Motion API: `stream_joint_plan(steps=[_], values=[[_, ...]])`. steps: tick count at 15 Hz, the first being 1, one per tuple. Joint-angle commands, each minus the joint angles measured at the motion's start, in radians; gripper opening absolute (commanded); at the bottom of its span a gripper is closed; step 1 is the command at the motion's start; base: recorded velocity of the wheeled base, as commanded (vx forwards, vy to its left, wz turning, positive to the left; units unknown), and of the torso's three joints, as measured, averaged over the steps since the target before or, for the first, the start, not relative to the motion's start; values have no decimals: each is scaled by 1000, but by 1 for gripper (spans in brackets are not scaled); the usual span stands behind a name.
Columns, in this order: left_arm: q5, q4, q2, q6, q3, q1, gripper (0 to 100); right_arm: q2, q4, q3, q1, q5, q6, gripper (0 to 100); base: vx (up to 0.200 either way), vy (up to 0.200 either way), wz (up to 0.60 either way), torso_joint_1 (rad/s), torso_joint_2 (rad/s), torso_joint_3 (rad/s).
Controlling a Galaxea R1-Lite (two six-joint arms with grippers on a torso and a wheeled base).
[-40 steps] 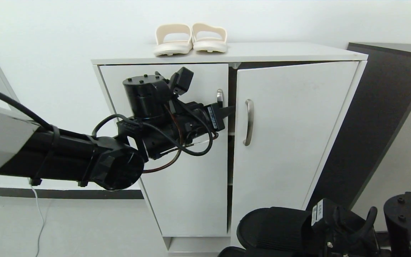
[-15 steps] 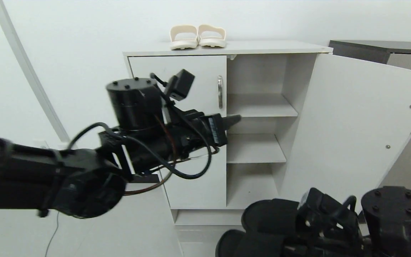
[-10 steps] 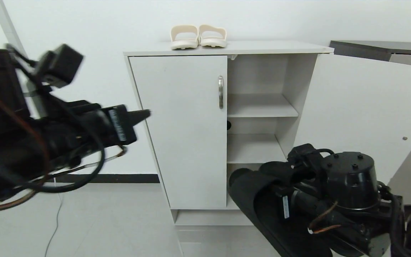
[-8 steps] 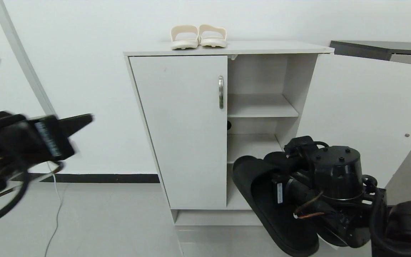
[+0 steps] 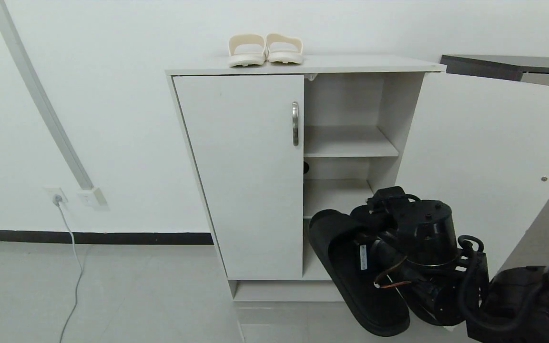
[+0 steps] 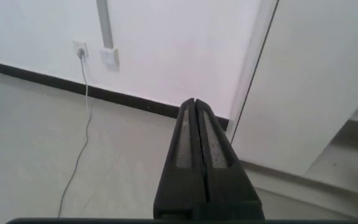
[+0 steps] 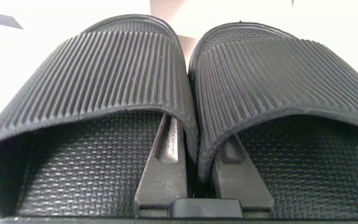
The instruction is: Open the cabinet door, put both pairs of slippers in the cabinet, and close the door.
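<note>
The white cabinet point(image 5: 246, 190) stands against the wall with its right door point(image 5: 484, 157) swung wide and its left door closed. Two bare shelves point(image 5: 348, 142) show inside. A cream pair of slippers point(image 5: 265, 49) rests on the cabinet top. My right gripper point(image 7: 194, 171) is shut on the black slippers point(image 5: 350, 267), one finger inside each, pinching their touching inner sides point(image 7: 191, 112). The pair hangs toes-up in front of the lowest compartment. My left gripper point(image 6: 195, 109) is shut and empty, well above the floor beside the cabinet's closed door.
A wall socket point(image 5: 57, 196) with a cable point(image 5: 72, 267) trailing down sits left of the cabinet, under a slanted wall conduit point(image 5: 36, 95). Dark grey furniture point(image 5: 508, 64) stands behind the open door. Bare floor point(image 5: 112, 295) lies to the left.
The right door has swung open and the view has pulled back. My left arm withdrew leftward out of the head view. My right arm turned the black slippers toes-up in front of the open compartment.
</note>
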Motion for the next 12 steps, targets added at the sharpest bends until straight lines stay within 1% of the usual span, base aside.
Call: stream_joint_plan(steps=[1,2,4,5,6,7,8,9,10,12], values=[[-82,60,-179,28,52,38,0,9,-1,4,0,1,1,0,0,0,0,0,0,0],[-133,98,-225,46,60,38,0,18,-2,4,0,0,1,0,0,0,0,0,0,0],[-161,83,-227,54,107,38,0,21,-2,9,0,3,1,0,0,0,0,0,0,0],[-211,75,-227,58,141,38,0,24,-2,9,0,3,2,0,0,0,0,0,0,0],[-282,113,-225,60,139,38,0,29,-2,11,0,3,-1,0,0,0,0,0,0,0],[-294,103,-225,66,139,38,0,37,-2,12,1,3,-1,0,0,0,0,0,0,0],[-303,103,-225,95,141,18,0,43,-2,9,1,3,-3,0,0,0,0,0,0,0],[-311,103,-243,100,141,-69,0,49,-2,7,3,3,-4,0,0,0,0,0,0,0],[-315,104,-257,101,141,-124,0,52,-5,7,3,3,-4,0,0,0,0,0,0,0],[-311,104,-299,101,141,-94,0,69,-38,4,3,1,-7,0,0,0,0,0,0,0]])
